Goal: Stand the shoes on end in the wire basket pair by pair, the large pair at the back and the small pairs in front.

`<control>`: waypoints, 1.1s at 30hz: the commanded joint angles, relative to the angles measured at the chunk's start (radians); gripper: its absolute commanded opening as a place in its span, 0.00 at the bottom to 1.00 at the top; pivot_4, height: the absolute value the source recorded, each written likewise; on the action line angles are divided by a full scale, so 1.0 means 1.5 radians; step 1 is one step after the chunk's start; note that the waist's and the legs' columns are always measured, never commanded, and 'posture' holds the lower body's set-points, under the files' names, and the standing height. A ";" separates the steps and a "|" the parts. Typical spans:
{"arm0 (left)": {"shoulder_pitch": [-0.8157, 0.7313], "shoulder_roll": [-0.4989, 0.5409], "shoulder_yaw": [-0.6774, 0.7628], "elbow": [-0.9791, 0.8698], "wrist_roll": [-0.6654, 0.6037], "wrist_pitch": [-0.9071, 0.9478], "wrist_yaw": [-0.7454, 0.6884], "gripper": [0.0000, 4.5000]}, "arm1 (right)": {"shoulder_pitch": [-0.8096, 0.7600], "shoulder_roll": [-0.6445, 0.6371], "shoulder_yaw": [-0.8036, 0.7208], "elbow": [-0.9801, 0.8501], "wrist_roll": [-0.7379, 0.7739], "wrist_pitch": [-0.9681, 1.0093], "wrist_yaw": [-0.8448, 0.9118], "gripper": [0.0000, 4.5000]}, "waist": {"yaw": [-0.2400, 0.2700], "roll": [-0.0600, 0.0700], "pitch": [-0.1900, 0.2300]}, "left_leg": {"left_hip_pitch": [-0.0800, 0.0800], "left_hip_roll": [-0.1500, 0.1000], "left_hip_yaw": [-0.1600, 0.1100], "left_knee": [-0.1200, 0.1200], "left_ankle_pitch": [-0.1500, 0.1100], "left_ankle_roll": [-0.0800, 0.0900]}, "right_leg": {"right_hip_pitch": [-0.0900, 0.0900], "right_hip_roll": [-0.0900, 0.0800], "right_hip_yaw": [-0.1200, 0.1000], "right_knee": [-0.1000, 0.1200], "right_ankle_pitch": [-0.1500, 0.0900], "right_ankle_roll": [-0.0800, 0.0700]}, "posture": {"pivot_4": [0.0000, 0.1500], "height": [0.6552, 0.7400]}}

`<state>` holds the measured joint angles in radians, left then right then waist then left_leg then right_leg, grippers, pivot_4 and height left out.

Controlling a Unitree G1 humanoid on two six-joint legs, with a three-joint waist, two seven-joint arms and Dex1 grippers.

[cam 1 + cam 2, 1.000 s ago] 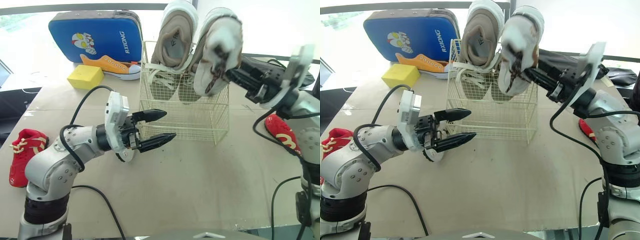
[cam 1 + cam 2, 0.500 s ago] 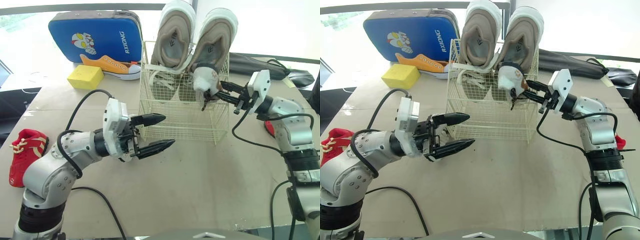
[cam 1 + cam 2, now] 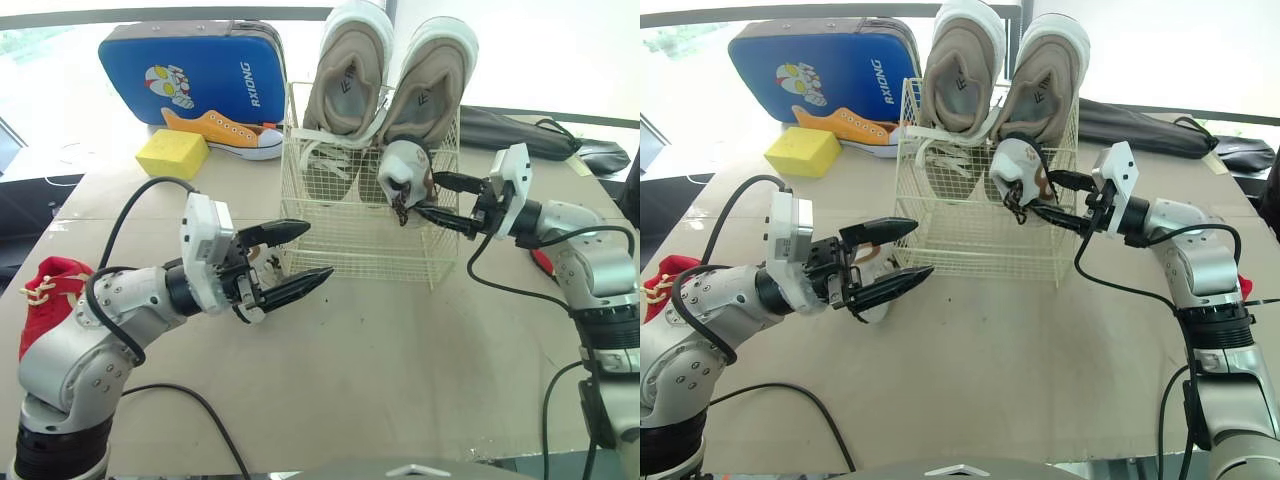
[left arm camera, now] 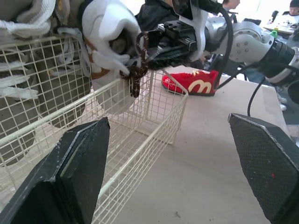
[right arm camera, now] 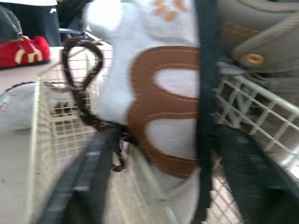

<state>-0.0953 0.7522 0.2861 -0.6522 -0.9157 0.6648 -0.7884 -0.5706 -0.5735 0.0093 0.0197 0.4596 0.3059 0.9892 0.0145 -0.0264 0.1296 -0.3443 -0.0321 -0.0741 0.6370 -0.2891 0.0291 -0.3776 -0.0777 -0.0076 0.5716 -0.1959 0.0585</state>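
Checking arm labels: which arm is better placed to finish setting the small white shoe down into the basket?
Right. The right gripper is opening around the small white shoe, already at the front right of the wire basket. The left gripper hangs open outside the basket's front, holding nothing.

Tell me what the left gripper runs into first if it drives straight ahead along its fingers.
Most likely the wire basket: the open left gripper points at the lower part of its near wall. The left wrist view shows that mesh straight ahead, though the gap is hard to judge.
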 commanded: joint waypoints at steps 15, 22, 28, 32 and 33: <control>0.007 -0.044 0.103 0.056 -0.151 0.035 0.148 0.98 | 0.088 -0.110 -0.166 -0.237 0.112 0.150 -0.087 0.98 | 0.000 0.000 0.000 | 0.000 0.000 -0.001 0.000 0.000 0.000 | 0.000 0.000 0.000 -0.001 0.000 0.000 | 1.00 1.00; 0.064 0.075 0.197 0.199 -0.242 0.205 0.247 0.98 | 0.201 -0.202 -0.226 -0.415 0.261 0.253 -0.045 0.98 | -0.001 0.001 0.000 | 0.000 0.002 -0.001 -0.001 0.000 0.000 | 0.000 0.000 -0.002 0.000 -0.001 0.000 | 1.00 1.00; 0.001 0.126 0.105 0.238 -0.216 0.312 0.298 0.98 | 0.230 -0.203 -0.197 -0.466 0.282 0.274 -0.084 0.98 | 0.003 -0.001 0.000 | 0.000 0.001 -0.002 -0.001 -0.001 0.000 | 0.000 -0.001 -0.002 -0.001 -0.002 0.004 | 1.00 1.00; -0.132 0.140 0.055 0.312 -0.276 0.462 0.416 0.98 | 0.262 -0.200 -0.189 -0.497 0.280 0.270 -0.102 0.98 | 0.006 -0.002 0.000 | -0.001 0.000 -0.003 -0.001 0.000 0.000 | 0.000 -0.001 -0.003 0.000 -0.002 0.003 | 1.00 1.00; -0.160 0.149 0.045 0.328 -0.276 0.496 0.427 0.98 | 0.266 -0.200 -0.190 -0.501 0.284 0.269 -0.106 0.98 | 0.005 -0.002 0.000 | -0.001 0.000 -0.004 -0.001 0.000 -0.001 | 0.000 0.000 -0.004 0.000 -0.001 0.003 | 1.00 1.00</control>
<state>-0.2963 0.9463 0.3669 -0.1895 -1.3023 1.3247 -0.1898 -0.1705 -0.8745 -0.2515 -0.6974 0.8683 0.7181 0.8435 0.0214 -0.0287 0.1296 -0.3453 -0.0315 -0.0805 0.6350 -0.2889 0.0275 -0.3784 -0.0780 -0.0131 0.5723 -0.1971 0.0635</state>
